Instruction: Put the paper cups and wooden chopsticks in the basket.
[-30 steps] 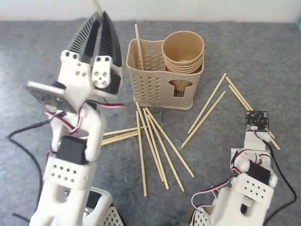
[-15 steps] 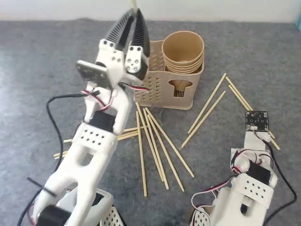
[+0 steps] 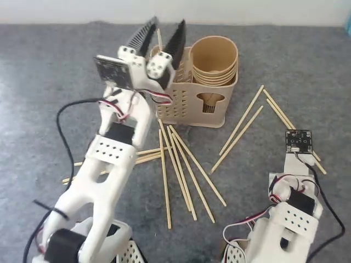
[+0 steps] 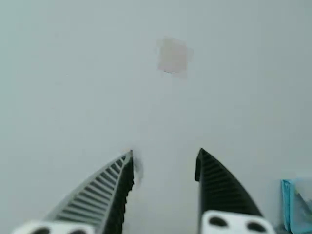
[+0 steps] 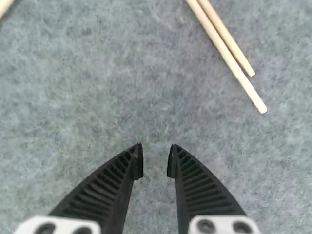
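- A stack of brown paper cups [image 3: 214,57] stands upright, mouths up, in the right part of the basket.
- The beige perforated basket [image 3: 189,109] stands upright near the desk's far edge.
- One wooden chopstick [image 3: 159,39] stands almost upright in the basket's left part.
- Loose chopsticks [image 3: 184,170] lie flat on the desk, fanned before the basket and scattered to both sides.

The desk [image 3: 38,71] was covered with a grey cloth of rough, felt-like surface. At its far side stood a plain white wall [image 3: 247,11]. On this wall there was one faint, pale pinkish square patch [image 4: 172,55]. A light blue object [image 4: 296,204] was seen low beside the wall, cut by the frame edge; what it was could not be told.
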Controlling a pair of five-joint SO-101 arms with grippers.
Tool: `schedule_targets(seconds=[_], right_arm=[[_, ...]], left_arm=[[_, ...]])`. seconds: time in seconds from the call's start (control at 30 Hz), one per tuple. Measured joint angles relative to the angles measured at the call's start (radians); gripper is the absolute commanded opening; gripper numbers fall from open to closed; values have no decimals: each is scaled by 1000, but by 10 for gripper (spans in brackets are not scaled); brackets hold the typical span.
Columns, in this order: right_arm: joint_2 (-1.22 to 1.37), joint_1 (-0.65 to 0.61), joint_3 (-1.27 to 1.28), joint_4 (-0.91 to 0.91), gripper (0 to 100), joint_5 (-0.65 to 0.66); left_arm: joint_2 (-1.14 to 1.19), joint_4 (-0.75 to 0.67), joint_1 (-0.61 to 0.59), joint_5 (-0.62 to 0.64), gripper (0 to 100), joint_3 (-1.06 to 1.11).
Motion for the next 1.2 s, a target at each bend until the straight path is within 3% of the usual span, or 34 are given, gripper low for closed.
schedule_targets(seconds=[0.13,0.23,0.53,0.8,0.9,1.0,1.2], right_arm=[[0,0,0,0,104,2],[0,26,0,-3,104,3],[0,40,-57,12,109,57],[0,55,-215,55,167,192],[2,60,-232,52,166,206],[51,60,-275,46,166,210],[351,77,-465,2,165,210]], left_arm=[[-23,37,-60,9,203,-9],[-118,173,-103,9,204,-9],[-583,884,-232,12,204,-9],[-829,1329,-350,12,204,49],[-859,1343,-368,12,204,189],[-901,1270,-402,12,204,365],[-982,1128,-446,12,205,654]])
